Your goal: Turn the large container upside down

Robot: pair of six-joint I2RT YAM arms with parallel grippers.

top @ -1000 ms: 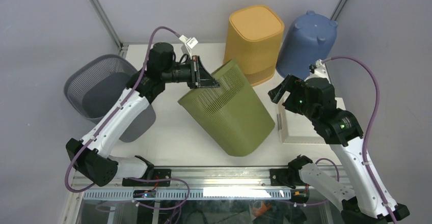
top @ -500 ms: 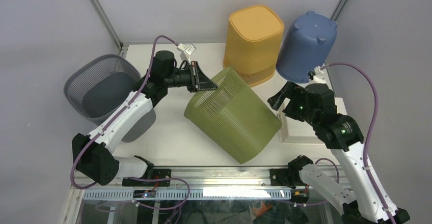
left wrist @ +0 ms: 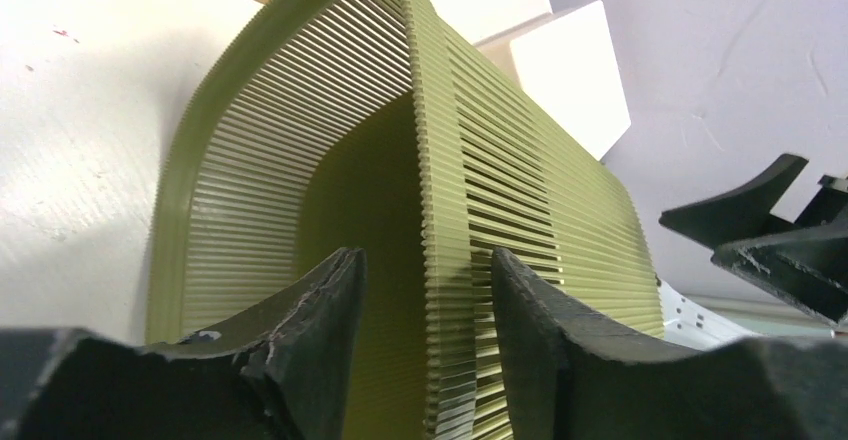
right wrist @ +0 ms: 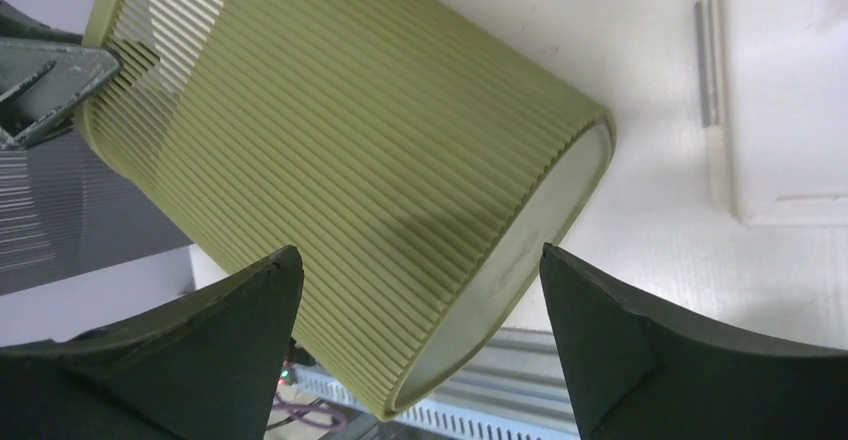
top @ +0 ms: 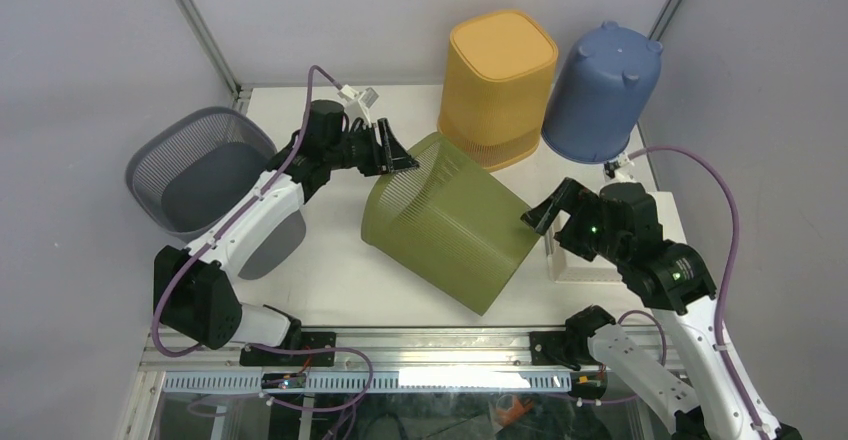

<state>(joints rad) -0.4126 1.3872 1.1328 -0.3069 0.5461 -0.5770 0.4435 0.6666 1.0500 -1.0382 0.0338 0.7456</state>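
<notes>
Green container (top: 448, 228) tilted, rim loosely between left tool's fingers

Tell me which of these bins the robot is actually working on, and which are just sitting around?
In use:
- green bin, tipped on its side
- left hand, opening around the bin's rim
- right hand, open beside the bin's base

Just sitting there:
- yellow bin
- blue bin
- grey mesh basket
- white box
</notes>
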